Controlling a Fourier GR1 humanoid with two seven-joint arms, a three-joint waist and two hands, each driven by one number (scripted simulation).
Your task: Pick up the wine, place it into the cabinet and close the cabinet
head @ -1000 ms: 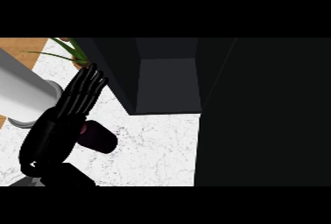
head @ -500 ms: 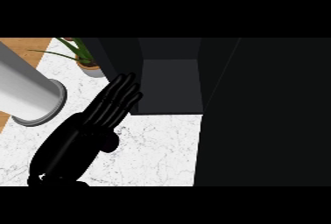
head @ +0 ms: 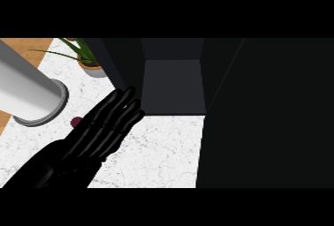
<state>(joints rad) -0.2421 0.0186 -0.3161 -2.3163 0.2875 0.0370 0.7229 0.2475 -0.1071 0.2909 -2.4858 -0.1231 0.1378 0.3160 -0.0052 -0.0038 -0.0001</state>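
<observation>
Right by the cabinet [head: 171, 86], left hand [head: 98, 132] is flat open, gripping nothing, probably to pick up the wine [head: 76, 120].

The left hand [head: 98, 132] hides nearly all of the wine [head: 76, 120], leaving only a dark red sliver.

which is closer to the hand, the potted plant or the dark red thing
The dark red wine: it peeks out right at the left hand's edge, while the potted plant stands farther back beside the cabinet.
</observation>
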